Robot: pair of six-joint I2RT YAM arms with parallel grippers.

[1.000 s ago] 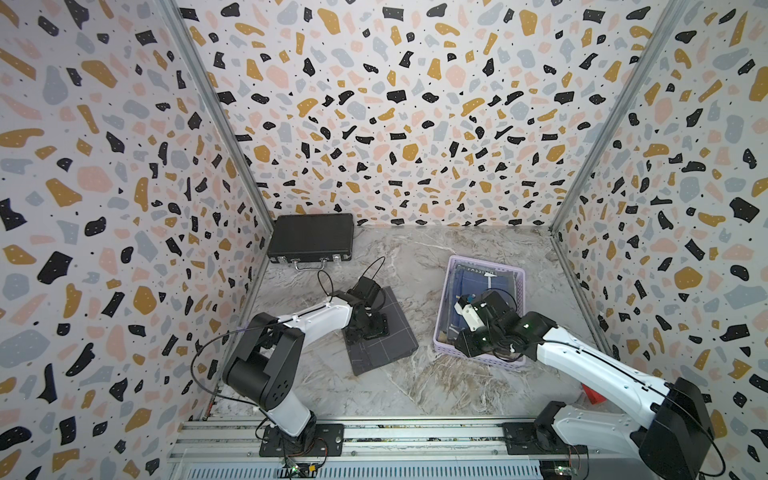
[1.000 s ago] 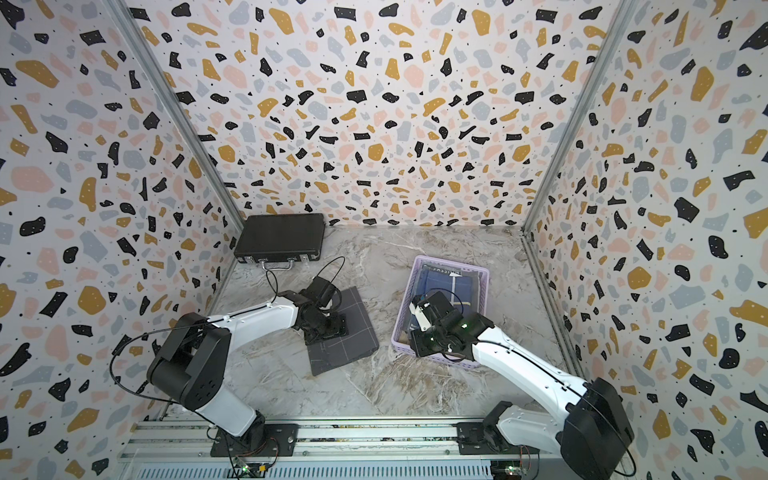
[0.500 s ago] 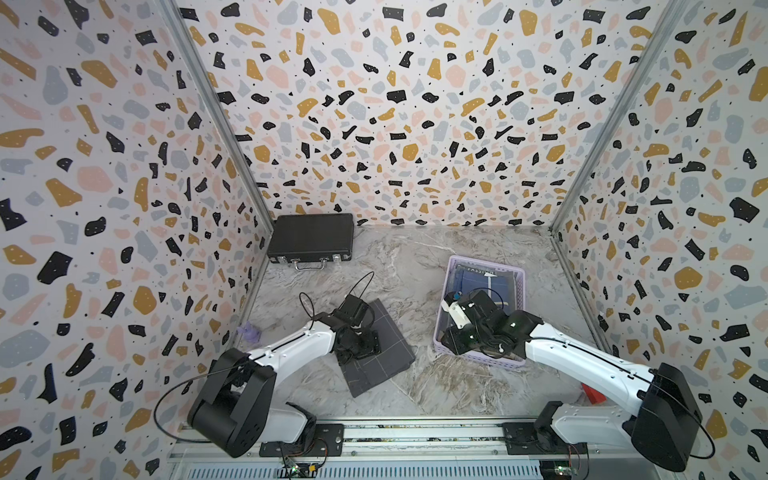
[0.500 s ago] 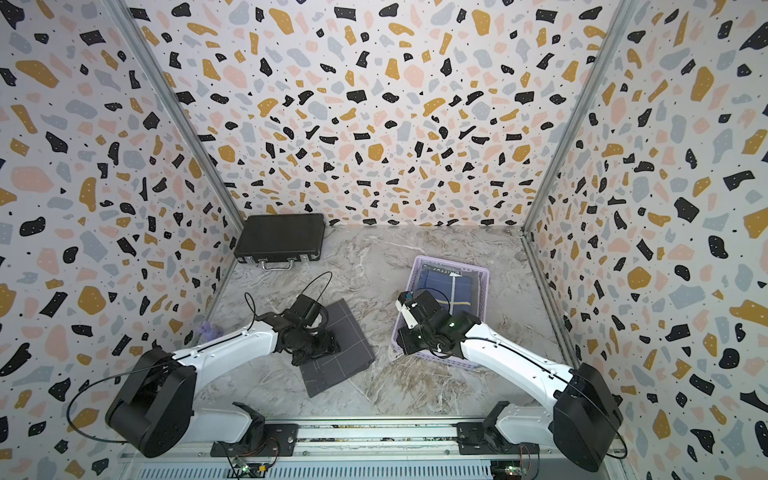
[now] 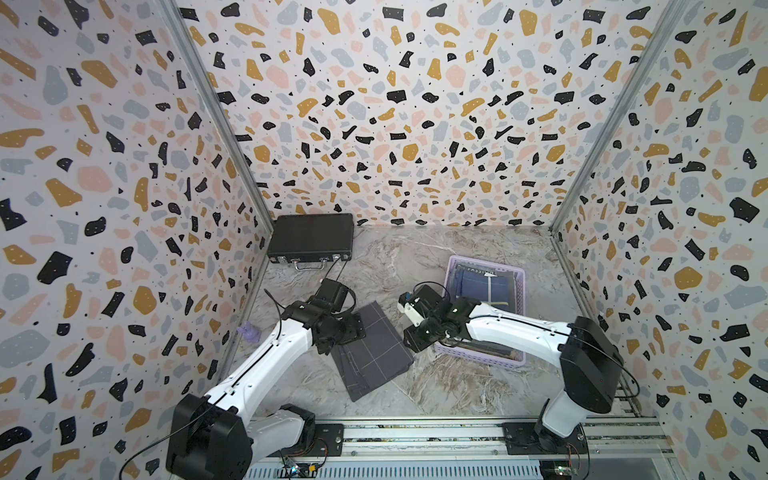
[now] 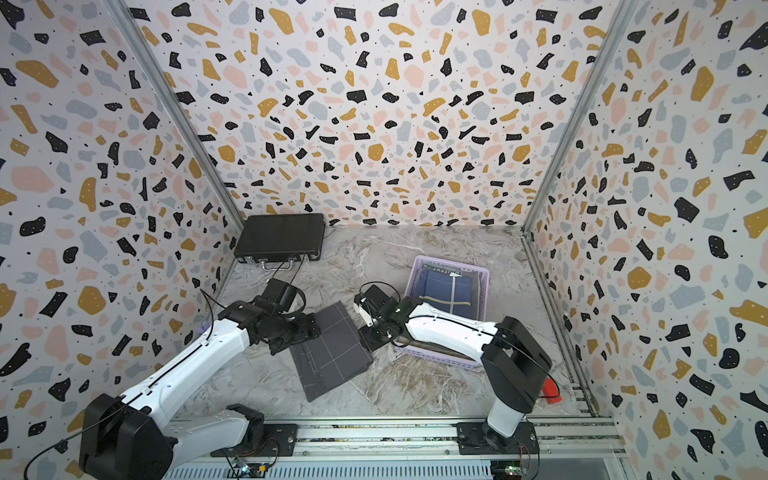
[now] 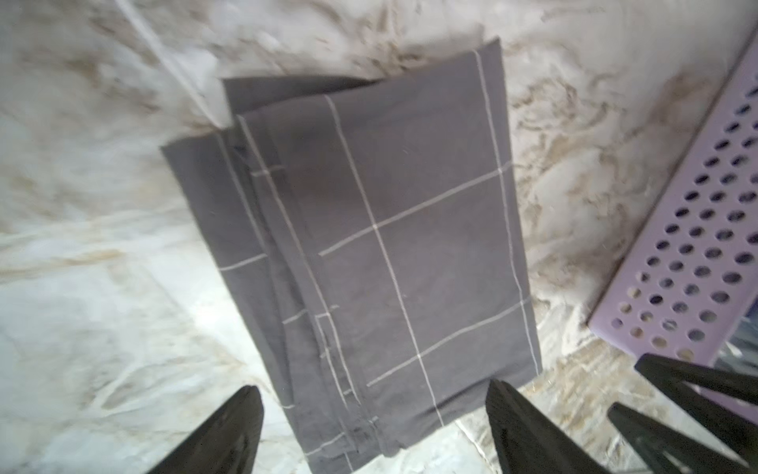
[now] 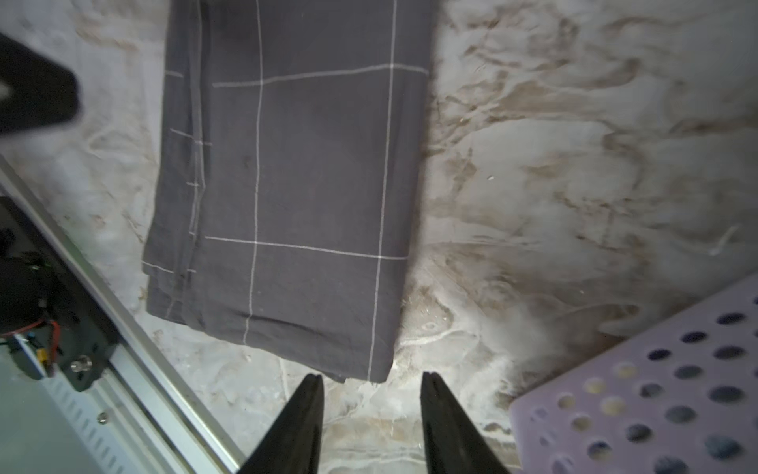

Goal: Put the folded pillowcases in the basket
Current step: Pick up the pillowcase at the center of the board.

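Top views: noting folded pillowcase (image 5: 372, 351) (image 6: 328, 349) lying flat on table (image 5: 415, 257), just beside basket (image 5: 486, 261), outside it; left gripper (image 5: 351, 329) and right gripper (image 5: 415, 340) hovering at its opposite sides.
Left wrist: seeing left gripper (image 7: 371, 385) spread wide, flanking the cloth's end, gripping nothing.
Right wrist: seeing right gripper (image 8: 369, 375) partly parted, empty, just short of a corner.
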